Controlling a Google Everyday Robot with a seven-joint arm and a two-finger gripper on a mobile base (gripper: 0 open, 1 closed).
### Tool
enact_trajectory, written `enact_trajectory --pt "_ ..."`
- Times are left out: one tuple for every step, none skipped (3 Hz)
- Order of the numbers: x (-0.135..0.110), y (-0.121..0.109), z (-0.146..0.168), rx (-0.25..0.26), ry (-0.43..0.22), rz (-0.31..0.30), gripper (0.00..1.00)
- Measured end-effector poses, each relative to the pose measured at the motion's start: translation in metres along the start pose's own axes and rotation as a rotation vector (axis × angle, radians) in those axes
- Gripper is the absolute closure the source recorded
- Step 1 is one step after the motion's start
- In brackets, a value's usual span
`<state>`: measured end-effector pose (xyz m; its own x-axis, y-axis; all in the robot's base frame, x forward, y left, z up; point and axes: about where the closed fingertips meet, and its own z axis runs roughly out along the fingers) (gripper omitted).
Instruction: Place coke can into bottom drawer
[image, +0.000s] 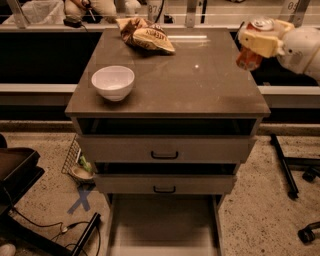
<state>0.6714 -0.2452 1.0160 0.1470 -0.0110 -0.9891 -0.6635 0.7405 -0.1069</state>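
Pale two-finger gripper (256, 43) pinches a small red coke can (246, 59) beyond the beige-grey cabinet's (200, 92) right edge.
Carrying step, likely; next it must descend to the open, pale bottom drawer (162, 222).

The robot's cream two-finger gripper (256, 44) hangs at the upper right, just off the right rear corner of the beige-grey cabinet (200, 87). Its fingers are clamped around a small red coke can (247, 60) with a silver top, held tilted. On the brown cabinet top sit a round white bowl (113, 82) at front left and a crumpled tan snack bag (146, 36) at the back. The wide, pale bottom drawer (162, 220) stands pulled out.
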Motion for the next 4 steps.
enact_trajectory --pt "0.044 0.024 -0.080 -0.014 0.062 0.031 1.00" --pt "0.067 0.041 -0.156 -0.050 0.119 0.041 1.00" --pt "0.067 0.041 -0.155 -0.050 0.119 0.041 1.00" --pt "0.085 0.057 -0.148 -0.071 0.101 0.069 1.00"
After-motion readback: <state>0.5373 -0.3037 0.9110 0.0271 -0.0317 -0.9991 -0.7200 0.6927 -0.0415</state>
